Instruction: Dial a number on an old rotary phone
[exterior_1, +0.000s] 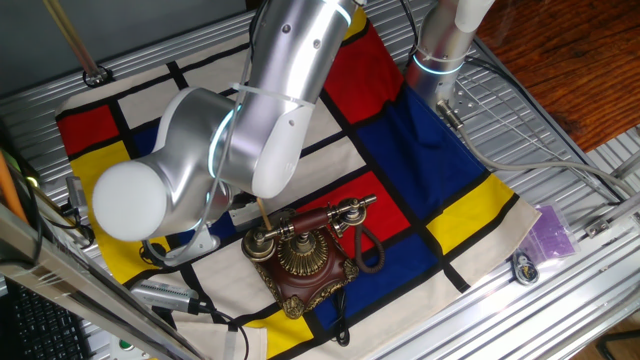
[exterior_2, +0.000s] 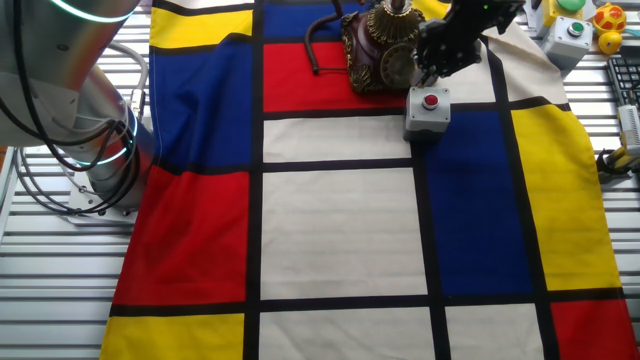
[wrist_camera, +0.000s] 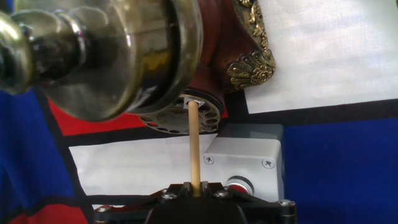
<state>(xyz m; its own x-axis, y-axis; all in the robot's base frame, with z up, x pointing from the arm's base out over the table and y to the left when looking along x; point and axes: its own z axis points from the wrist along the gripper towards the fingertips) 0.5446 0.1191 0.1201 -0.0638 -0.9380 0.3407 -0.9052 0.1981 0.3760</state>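
Note:
The old rotary phone (exterior_1: 305, 255) stands on the checked cloth, with a red-brown base, brass dial and brass-ended handset; it also shows at the top of the other fixed view (exterior_2: 380, 45). In the hand view the handset's brass end (wrist_camera: 106, 56) fills the upper left and the dial (wrist_camera: 180, 118) sits below it. My gripper (wrist_camera: 194, 185) is shut on a thin wooden stick (wrist_camera: 193, 146). The stick's tip rests in a hole of the dial. In the first fixed view the stick (exterior_1: 262, 213) pokes down from under the arm to the phone's left end.
A small grey box with a red button (exterior_2: 427, 110) stands right beside the phone, also seen in the hand view (wrist_camera: 245, 162). The arm's big silver elbow (exterior_1: 200, 160) hangs over the cloth. Another button box and toys (exterior_2: 585, 25) lie at the far right edge.

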